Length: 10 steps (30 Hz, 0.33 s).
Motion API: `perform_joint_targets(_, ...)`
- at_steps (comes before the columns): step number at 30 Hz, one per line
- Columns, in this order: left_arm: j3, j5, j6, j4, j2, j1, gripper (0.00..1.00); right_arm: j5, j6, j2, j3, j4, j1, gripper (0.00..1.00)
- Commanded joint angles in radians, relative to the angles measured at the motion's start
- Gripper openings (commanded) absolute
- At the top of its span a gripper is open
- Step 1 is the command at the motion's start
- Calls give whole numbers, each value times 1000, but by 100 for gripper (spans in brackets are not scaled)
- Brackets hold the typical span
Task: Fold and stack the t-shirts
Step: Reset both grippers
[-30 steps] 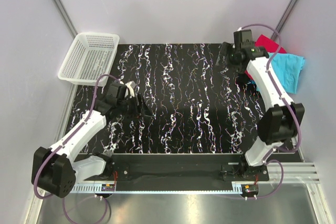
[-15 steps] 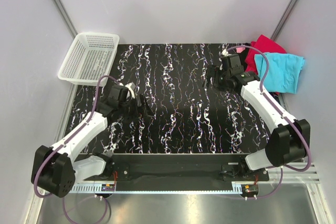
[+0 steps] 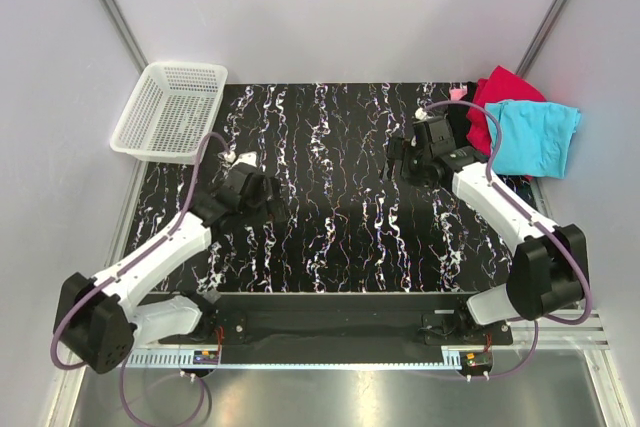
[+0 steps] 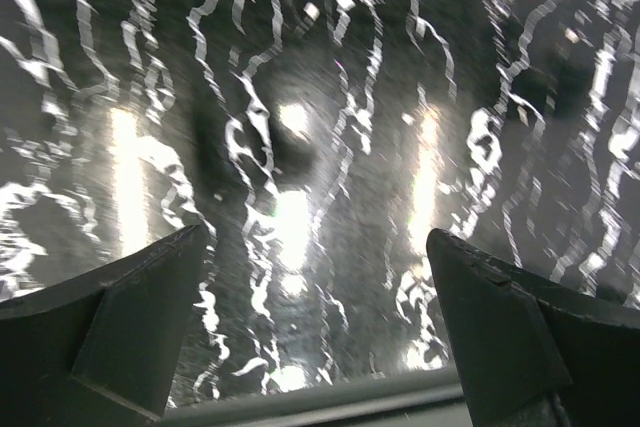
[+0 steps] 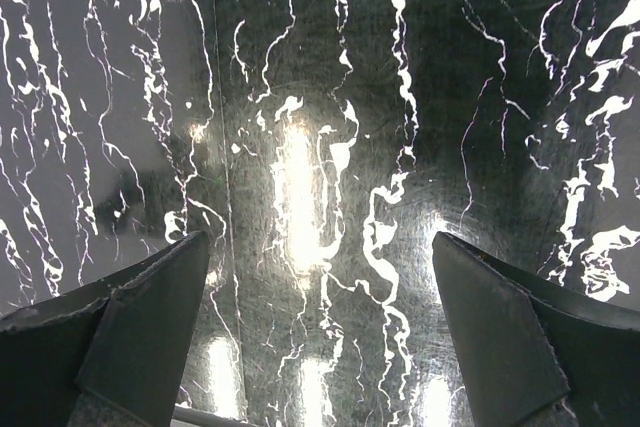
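The t-shirts lie in a loose pile at the table's far right corner. A turquoise-blue one (image 3: 537,137) is on top, a crimson red one (image 3: 498,90) lies behind it, and a bit of pink (image 3: 458,94) shows at the pile's left edge. My right gripper (image 3: 402,162) (image 5: 320,239) hovers left of the pile over the black marbled table (image 3: 330,247), open, with nothing between its fingers. Over the table's left half, my left gripper (image 3: 265,205) (image 4: 318,237) is also open and empty. Neither wrist view shows a shirt.
A white plastic mesh basket (image 3: 170,107) stands at the back left corner, partly off the table's edge. Grey walls close in on the back and both sides. The arms' base rail (image 3: 340,332) runs along the near edge.
My right arm has swung from the shirt pile leftward and nearer over the table. My left gripper mostly turned in place. Both sets of jaws have spread wider.
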Motion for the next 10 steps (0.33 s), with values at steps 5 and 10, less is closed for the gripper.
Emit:
perform_joint_targets(5, 110, -224, -15, -58, 57, -31, 99, 39, 3, -64, -26, 61, 19, 100)
perform_joint_targets(10, 116, -224, -9, -66, 51, -35, 99, 37, -2, -63, -38, 69, 19, 100)
